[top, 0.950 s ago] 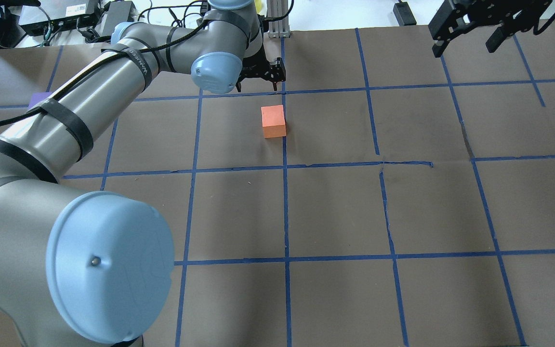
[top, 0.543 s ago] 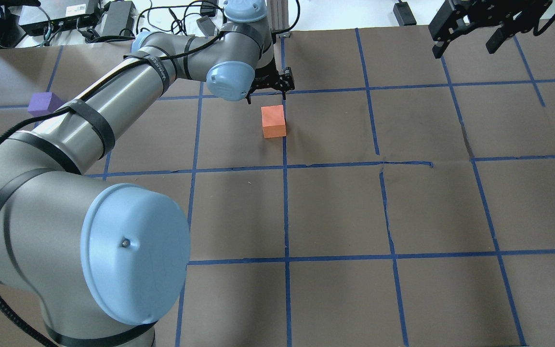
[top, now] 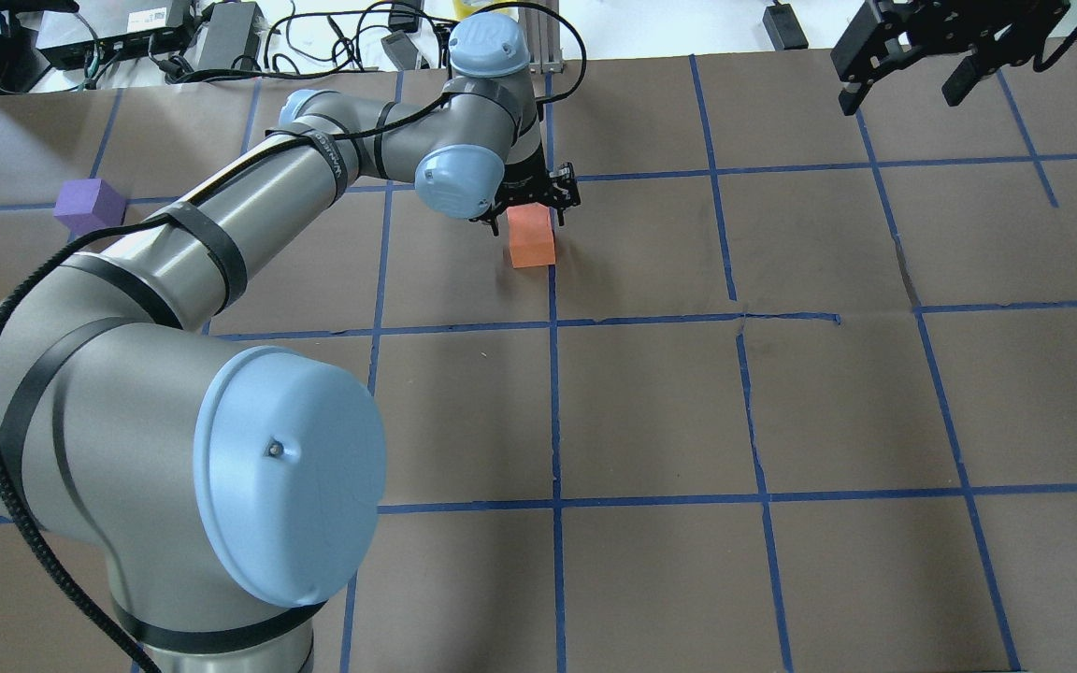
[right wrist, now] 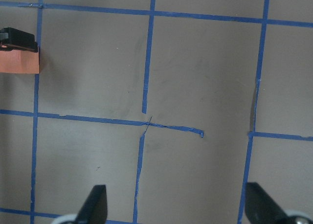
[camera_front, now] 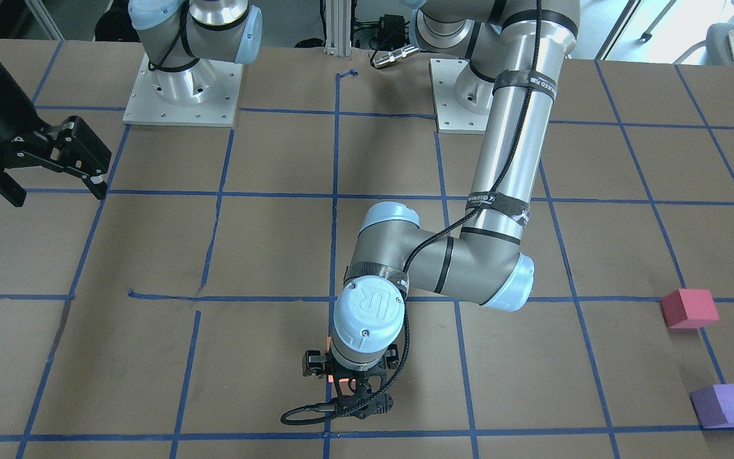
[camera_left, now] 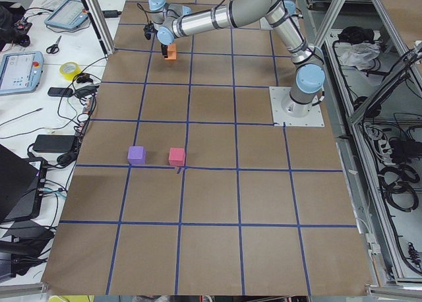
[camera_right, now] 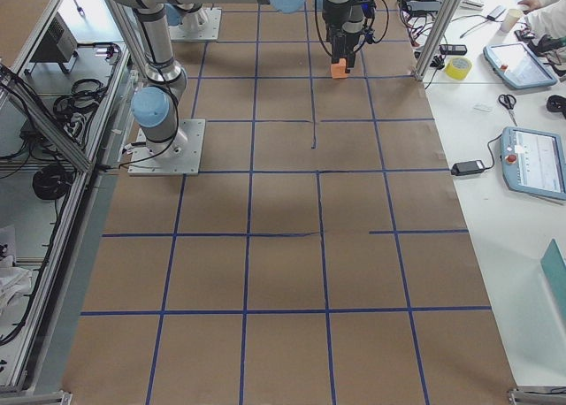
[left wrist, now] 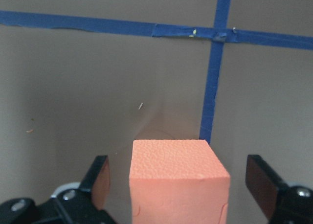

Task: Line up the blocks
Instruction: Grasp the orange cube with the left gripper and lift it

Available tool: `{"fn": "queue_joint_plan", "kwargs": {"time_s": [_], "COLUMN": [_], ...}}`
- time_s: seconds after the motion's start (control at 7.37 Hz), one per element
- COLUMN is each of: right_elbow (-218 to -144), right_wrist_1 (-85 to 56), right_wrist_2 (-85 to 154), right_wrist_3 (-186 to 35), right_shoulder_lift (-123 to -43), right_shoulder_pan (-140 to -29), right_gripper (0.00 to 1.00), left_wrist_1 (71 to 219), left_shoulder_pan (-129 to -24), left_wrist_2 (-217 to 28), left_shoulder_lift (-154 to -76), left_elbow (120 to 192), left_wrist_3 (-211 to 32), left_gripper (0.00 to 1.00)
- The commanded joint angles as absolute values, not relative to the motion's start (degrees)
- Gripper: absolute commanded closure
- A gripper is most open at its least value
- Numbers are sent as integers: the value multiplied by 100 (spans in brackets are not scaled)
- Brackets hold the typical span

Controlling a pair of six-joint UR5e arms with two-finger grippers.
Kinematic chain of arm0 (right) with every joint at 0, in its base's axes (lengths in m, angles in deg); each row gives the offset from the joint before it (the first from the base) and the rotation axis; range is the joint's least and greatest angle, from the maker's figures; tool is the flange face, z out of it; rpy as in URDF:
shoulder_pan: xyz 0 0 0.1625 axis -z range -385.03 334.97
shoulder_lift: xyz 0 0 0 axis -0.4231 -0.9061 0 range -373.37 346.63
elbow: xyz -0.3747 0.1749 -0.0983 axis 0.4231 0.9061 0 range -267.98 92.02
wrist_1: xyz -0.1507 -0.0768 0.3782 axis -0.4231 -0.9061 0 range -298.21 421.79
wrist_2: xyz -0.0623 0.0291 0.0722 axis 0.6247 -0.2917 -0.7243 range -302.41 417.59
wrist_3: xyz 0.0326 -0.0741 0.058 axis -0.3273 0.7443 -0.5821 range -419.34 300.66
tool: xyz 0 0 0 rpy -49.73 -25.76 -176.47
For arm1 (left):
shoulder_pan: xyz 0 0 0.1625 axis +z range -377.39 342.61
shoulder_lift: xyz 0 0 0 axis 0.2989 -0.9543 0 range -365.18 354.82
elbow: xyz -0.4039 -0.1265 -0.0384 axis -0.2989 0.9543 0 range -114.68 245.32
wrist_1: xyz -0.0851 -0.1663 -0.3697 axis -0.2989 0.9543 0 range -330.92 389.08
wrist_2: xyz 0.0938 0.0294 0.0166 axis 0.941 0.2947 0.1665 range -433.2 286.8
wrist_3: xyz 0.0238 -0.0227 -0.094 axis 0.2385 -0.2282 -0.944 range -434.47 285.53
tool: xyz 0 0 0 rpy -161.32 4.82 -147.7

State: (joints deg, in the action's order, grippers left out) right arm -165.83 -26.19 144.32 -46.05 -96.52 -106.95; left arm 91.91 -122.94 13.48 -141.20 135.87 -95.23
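While the left tool hangs low over the small orange foam cube, its two black fingers are spread wide. One finger is on each side of the cube, and a gap shows on both sides, so nothing is pinched yet. The orange cube sits flat on the brown paper tabletop, near the middle of the far side, just beside a line of blue tape. The small crimson-pink foam cube and the small purple foam cube sit near each other, well apart from the orange one, off on the robot's left side. The right tool hangs over the robot's right side, spread and holding nothing. I think the step in hand is grabbing the orange cube, and the line is not made yet. The next move probably calls for closing the fingers softly on the cube's two flat sides, since foam squashes. Then the cube can go straight up and over toward the other two. Where the line should go, I cannot tell.
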Motion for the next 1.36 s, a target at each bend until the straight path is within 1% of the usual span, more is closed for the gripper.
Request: {"fn": "queue_joint_plan", "kwargs": {"time_s": [0.0,0.14,0.27,0.41,0.54,0.68,0.81,1.22], "right_elbow": [-16559,-16559,-16559,-16559,-16577,-16707,-16874,-16902], "right_wrist_1": [-2619,-2653,-2723,-2707,-2628,-2636,-2706,-2724], "right_wrist_2": [14495,14487,14556,14574,14540,14557,14740,14970], "right_wrist_3": [-4616,-4703,-4921,-5446,-6042,-6109,-6154,-6066], "right_shoulder_lift": [-9677,-9651,-9590,-9598,-9590,-9624,-9660,-9721], "right_shoulder_pan": [-10720,-10973,-11350,-11406,-11458,-11563,-11582,-11591], "right_gripper": [0,0,0,0,0,0,0,0], "left_wrist_1": [9175,9201,9227,9437,9482,9483,9483,9430], "left_shoulder_pan": [-12295,-12295,-12303,-12330,-12330,-12164,-11702,-10076], "left_wrist_2": [1390,1390,1390,1399,1468,1747,2003,1689], "left_shoulder_lift": [-14141,-14133,-14089,-14002,-13870,-13747,-13720,-13527], "left_elbow": [13659,13660,13668,13677,13660,13651,13703,13642], "left_wrist_3": [-9486,-9494,-9521,-9538,-9504,-9477,-9225,-8820], "left_gripper": [39,70,93,100,100,100,100,100]}}
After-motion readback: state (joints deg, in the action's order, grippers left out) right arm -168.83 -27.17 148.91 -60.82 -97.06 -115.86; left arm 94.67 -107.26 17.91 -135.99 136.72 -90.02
